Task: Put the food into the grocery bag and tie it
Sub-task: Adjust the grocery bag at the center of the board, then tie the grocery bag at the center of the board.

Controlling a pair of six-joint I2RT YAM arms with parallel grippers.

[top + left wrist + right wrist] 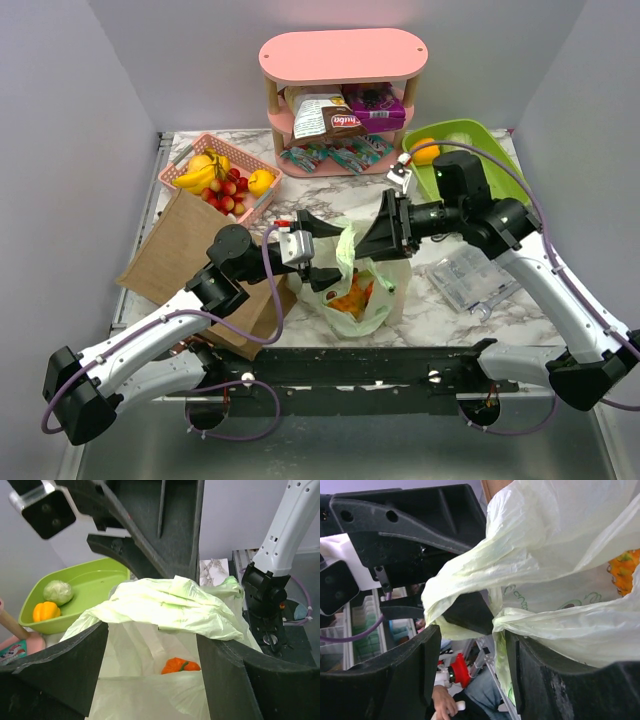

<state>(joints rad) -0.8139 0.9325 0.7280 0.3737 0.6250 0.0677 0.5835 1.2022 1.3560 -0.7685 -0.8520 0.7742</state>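
The pale-green grocery bag [352, 290] stands at the table's front centre with orange food [352, 297] inside. Its handles rise between my two grippers. My left gripper [330, 250] is open, its jaws wide apart around the bag's upper film [170, 605]; an orange pepper [180, 665] shows inside. My right gripper [368, 240] is open too. In the right wrist view a twisted handle [530, 617] drapes over one finger [555, 680] and the bag [545, 555] fills the right side. A snack pack [325, 118] and purple box [375, 105] sit on the shelf.
A pink shelf [343, 55] stands at the back. A pink basket [168, 178] of fruit and a brown paper bag [190, 260] are on the left. A green bin [490, 135] holds a yellow pepper [425, 150]. A clear plastic container [468, 280] lies right.
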